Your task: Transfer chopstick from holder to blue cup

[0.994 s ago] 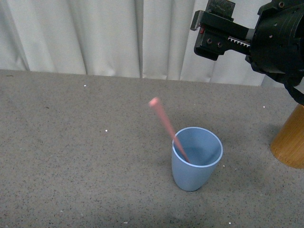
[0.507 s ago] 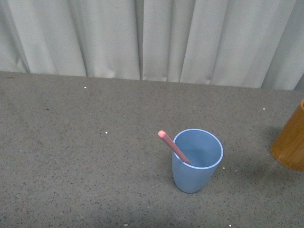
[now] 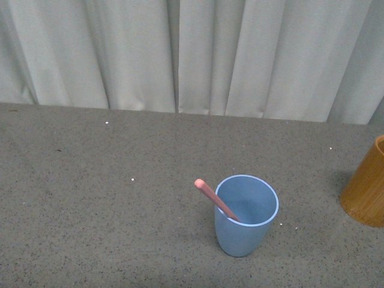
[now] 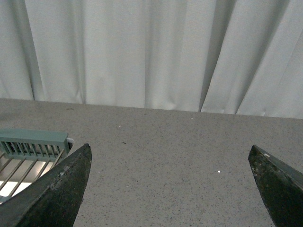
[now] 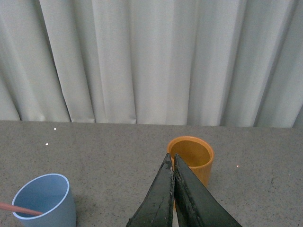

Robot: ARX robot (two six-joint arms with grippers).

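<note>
The blue cup stands upright on the grey table, and one salmon-pink chopstick leans in it with its rounded end sticking out over the left rim. The orange-brown holder stands at the right edge of the front view, cut off by the frame. In the right wrist view the holder looks empty inside, and the cup with the chopstick is at the lower left. My right gripper is shut and empty, in front of the holder. My left gripper is open and empty over bare table. Neither arm shows in the front view.
A white curtain hangs along the table's far edge. A pale green slatted rack lies on the table beside my left gripper. The tabletop is grey and speckled.
The right arm has left the front view. The chopstick has dropped from a steep tilt to rest lower against the cup's left rim. The front view has shifted slightly.
</note>
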